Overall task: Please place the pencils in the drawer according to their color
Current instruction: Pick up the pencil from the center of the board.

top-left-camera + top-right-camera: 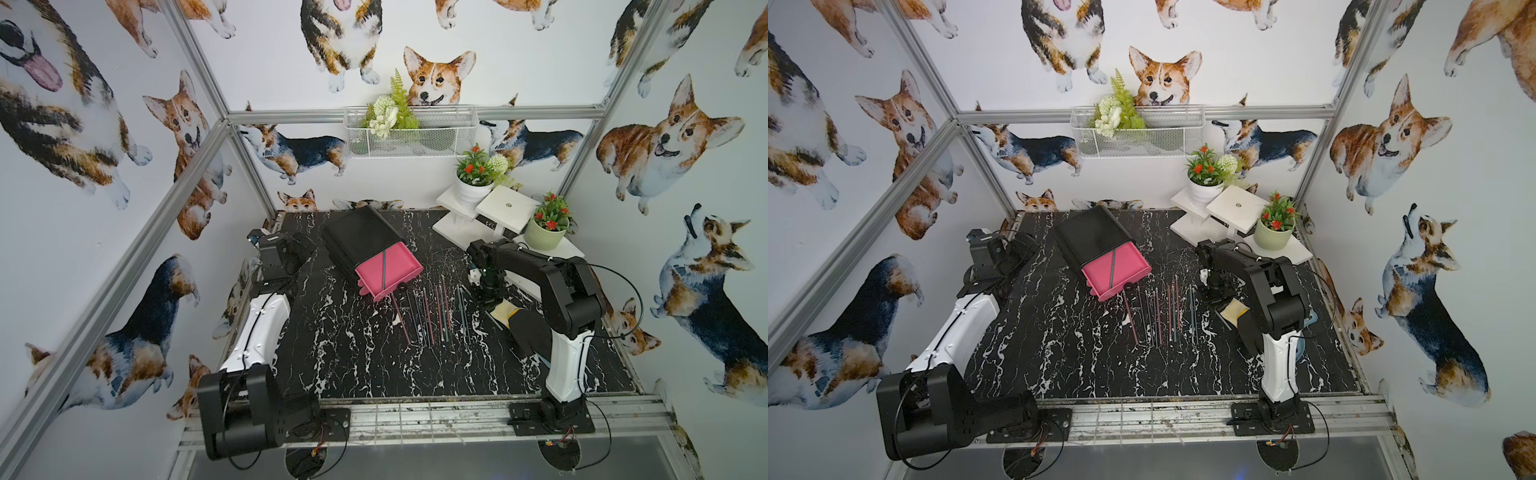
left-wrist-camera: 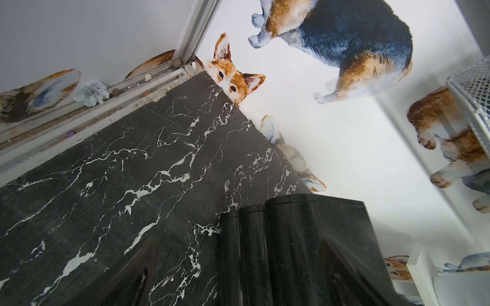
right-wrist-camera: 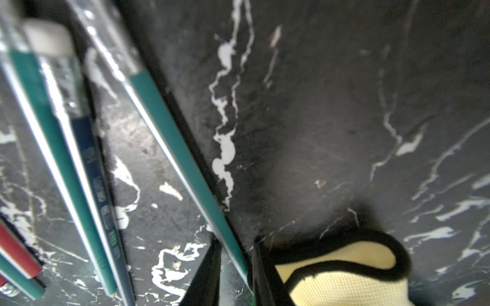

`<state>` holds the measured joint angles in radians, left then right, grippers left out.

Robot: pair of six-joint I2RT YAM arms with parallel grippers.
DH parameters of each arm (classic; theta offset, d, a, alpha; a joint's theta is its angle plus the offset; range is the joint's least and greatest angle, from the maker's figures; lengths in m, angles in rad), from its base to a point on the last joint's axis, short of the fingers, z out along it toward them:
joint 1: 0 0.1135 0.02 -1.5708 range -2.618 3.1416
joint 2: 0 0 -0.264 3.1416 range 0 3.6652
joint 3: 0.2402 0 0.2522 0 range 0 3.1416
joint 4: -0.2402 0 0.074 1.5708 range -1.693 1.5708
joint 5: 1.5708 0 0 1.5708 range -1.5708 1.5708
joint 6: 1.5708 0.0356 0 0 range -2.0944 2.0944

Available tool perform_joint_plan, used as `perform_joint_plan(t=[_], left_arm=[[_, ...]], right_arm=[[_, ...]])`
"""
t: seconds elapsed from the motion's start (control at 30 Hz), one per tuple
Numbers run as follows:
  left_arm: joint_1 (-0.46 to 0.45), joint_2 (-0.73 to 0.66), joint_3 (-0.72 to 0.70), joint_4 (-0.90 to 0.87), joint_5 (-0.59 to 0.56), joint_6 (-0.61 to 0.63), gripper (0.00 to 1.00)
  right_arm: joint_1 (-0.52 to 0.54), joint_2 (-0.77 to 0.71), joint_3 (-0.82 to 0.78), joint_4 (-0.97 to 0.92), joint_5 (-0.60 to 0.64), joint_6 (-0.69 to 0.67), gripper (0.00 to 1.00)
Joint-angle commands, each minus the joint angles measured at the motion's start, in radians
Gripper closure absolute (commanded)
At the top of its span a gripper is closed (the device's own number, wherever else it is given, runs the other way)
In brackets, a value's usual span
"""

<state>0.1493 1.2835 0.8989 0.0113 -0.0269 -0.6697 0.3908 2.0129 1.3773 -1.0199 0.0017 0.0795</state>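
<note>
The right hand (image 3: 236, 242), fingers (image 3: 206, 280) narrowly parted, straddles a thin teal-green pencil (image 3: 161, 124) on the black marble bench (image 3: 318, 119); the left hand (image 1: 261, 240) gapes open.

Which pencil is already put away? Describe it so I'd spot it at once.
Find the black cabinet at the back of the marble table; its pink drawer stands pulled out. One greenish pencil lies slanted inside, alone on pink, while the other pencils lie on the table in front.

The only lettering stands on the thin dark navy pencil (image 3: 91, 169), which lies just beside a long teal-green pencil (image 3: 57, 148). Pale and green print runs along its barrel, too blurred to read. Nothing else carries legible writing.
</note>
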Motion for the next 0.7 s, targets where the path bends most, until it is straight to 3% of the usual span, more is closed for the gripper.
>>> perform_joint_plan(t=[0.0,0.47,0.67], left_arm=[[0.001,0.000,-0.003,0.019,0.003,0.002,0.00],[0.003,0.005,-0.002,0.021,0.004,0.001,0.00],[0.004,0.002,-0.003,0.022,0.004,0.001,0.00]], right_arm=[[-0.004,0.042,0.015,0.085,0.027,0.031,0.77],[0.061,0.075,0.113,0.099,0.068,0.047,0.80],[0.072,0.078,0.128,0.101,0.061,0.065,0.76]])
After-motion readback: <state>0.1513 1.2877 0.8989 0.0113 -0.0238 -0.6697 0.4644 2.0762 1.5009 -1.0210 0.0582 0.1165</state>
